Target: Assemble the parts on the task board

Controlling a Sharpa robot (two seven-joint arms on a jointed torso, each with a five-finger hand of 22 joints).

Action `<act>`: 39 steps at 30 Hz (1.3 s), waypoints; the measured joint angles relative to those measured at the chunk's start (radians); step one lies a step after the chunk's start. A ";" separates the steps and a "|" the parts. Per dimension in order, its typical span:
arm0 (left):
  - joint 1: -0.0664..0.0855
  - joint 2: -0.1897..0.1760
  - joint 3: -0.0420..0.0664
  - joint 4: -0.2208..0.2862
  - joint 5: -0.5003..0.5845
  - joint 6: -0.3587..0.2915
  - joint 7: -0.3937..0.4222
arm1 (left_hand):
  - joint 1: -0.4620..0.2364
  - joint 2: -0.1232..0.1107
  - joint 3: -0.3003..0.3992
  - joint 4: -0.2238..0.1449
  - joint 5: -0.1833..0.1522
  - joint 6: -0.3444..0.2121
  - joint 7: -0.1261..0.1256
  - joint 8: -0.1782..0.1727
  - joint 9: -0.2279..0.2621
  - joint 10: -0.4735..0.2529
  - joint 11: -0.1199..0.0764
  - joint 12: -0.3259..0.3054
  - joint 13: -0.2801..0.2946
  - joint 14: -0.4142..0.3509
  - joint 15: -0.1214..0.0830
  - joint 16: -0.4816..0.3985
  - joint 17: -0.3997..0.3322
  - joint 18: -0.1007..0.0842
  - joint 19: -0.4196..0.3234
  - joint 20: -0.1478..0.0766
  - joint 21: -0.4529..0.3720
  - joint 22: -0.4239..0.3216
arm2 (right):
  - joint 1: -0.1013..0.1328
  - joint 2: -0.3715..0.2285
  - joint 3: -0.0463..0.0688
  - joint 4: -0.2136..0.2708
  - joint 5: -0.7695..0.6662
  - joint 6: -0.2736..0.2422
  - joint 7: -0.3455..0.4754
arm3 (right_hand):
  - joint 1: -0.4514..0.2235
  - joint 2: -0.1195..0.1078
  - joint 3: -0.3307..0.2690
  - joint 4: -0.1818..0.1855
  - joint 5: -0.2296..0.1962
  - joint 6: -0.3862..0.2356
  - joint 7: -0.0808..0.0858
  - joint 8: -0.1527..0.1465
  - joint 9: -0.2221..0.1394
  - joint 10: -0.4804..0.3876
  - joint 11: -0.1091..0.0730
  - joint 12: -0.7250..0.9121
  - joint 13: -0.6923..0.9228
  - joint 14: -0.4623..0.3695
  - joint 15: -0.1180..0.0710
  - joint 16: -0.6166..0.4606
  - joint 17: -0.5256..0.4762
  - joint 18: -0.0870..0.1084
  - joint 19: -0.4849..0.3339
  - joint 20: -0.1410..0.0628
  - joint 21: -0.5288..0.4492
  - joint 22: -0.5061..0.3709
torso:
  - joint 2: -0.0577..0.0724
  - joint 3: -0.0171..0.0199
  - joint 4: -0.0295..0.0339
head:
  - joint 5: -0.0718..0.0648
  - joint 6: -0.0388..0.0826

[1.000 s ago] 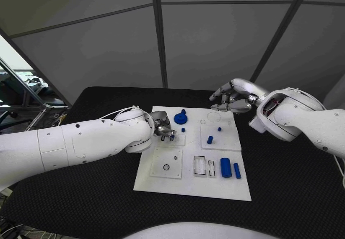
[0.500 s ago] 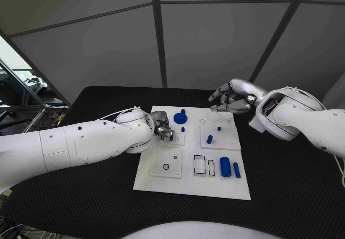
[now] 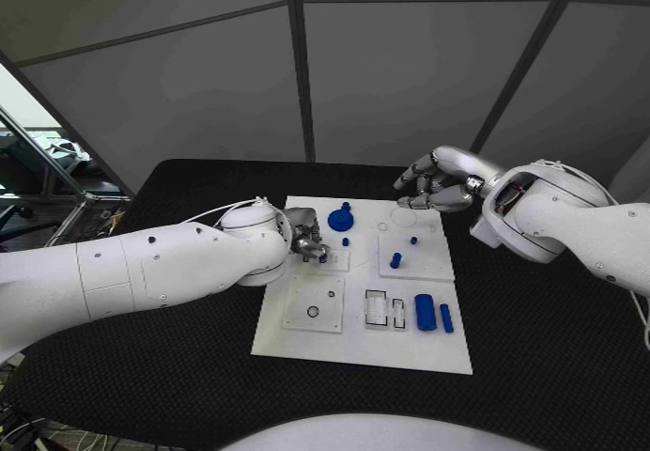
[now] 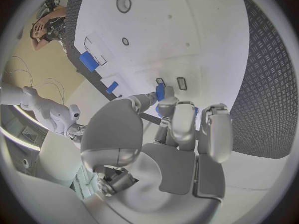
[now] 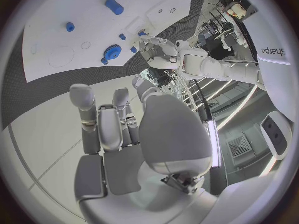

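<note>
Task board lies white in the middle of the black table, its blue parts scattered over it: a round knobbed piece at the far edge, a short peg mid-right, and a cylinder beside a slim bar near the right front. The left hand is down on the board's left side, pinching a small blue piece between its fingertips, right over two little rectangular slots. I'd judge it is seating that piece, and the trick will be to keep it square to the slot and press straight down, not sideways, so it does not jam or tip. The right hand hovers above the board's far right corner, fingers loosely curled and holding nothing.
</note>
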 measured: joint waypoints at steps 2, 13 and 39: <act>0.000 0.000 0.000 0.002 -0.002 0.008 0.000 | -0.001 -0.001 0.001 -0.001 0.000 0.000 0.000 0.000 0.001 0.000 0.000 0.000 0.000 0.000 0.000 0.000 0.000 0.000 0.000 0.000 0.000 0.000 | 0.000 0.000 0.000 0.000 -0.001 0.000 0.000 | 0.000 0.000 0.000 0.000 0.000 0.000 0.000 0.000 0.000 0.000 0.000 0.000 0.000 0.000 0.000 0.000 0.000 0.000 0.000 0.000 0.000 0.000 | 0.000 0.0001 -0.0001 | -0.001 -0.001; 0.000 -0.002 0.001 0.011 -0.008 0.040 -0.001 | -0.001 0.000 0.008 -0.002 0.004 0.000 0.000 0.007 0.004 -0.001 0.001 0.000 0.000 0.000 0.000 0.000 0.000 0.000 0.000 0.000 0.000 0.000 | 0.000 0.001 0.000 -0.002 -0.005 0.002 -0.001 | 0.000 0.000 0.000 0.000 0.000 0.000 0.000 0.000 0.000 0.000 0.000 0.000 -0.001 0.000 0.000 0.000 0.000 0.000 0.000 0.000 0.000 0.000 | 0.000 0.0005 0.0000 | -0.002 -0.003; 0.003 0.007 0.005 -0.010 0.006 0.081 -0.001 | -0.082 0.012 0.058 -0.042 0.000 0.004 -0.011 0.031 0.017 0.007 -0.007 0.024 0.007 -0.002 -0.005 0.000 0.002 0.000 0.004 -0.004 0.010 0.000 | 0.000 0.001 0.000 -0.003 -0.007 0.006 -0.003 | 0.000 0.000 0.000 0.000 0.000 0.000 0.000 0.007 0.000 0.000 0.000 0.000 -0.004 0.000 0.000 -0.004 -0.001 0.000 0.000 0.000 0.000 -0.001 | 0.000 0.0005 -0.0008 | -0.001 -0.009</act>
